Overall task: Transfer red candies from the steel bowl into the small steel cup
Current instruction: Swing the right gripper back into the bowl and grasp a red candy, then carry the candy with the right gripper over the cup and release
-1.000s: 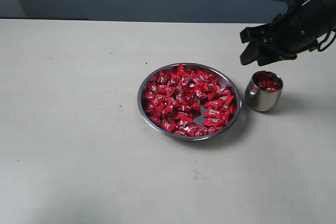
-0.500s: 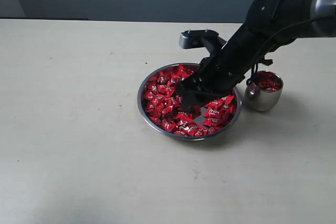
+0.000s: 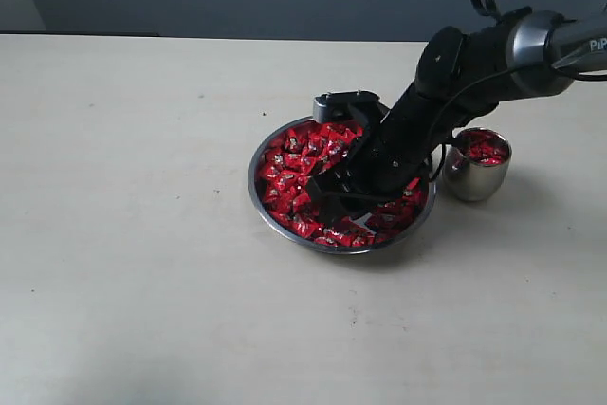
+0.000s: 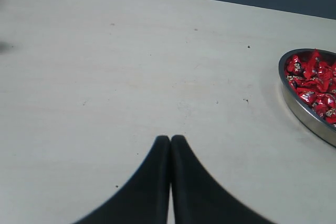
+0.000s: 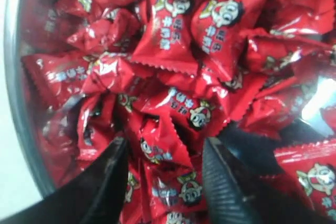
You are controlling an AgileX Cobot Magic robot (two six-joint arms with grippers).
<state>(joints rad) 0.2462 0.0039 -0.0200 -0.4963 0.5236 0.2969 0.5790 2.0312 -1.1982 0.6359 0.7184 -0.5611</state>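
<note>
The steel bowl (image 3: 258,198) sits mid-table, heaped with red candies (image 3: 296,160). My right gripper (image 3: 332,198) is down inside the bowl on its near side. In the right wrist view the right gripper (image 5: 164,148) is open, its two black fingers dug into the pile on either side of a red candy (image 5: 157,148). The bowl's rim (image 5: 16,98) curves past beside the fingers. The small steel cup (image 3: 474,175) stands just right of the bowl with a few red candies (image 3: 486,150) inside. My left gripper (image 4: 170,139) is shut and empty above bare table, the bowl's edge (image 4: 304,114) off to one side.
The pale table (image 3: 142,234) stretches out around the bowl and cup, with a dark wall behind its far edge. The right arm (image 3: 465,64) slants over the bowl's right side, passing close above the cup.
The right arm swung from above the cup down into the bowl, then sank lower and nearer among the candies. The cup and bowl stayed put.
</note>
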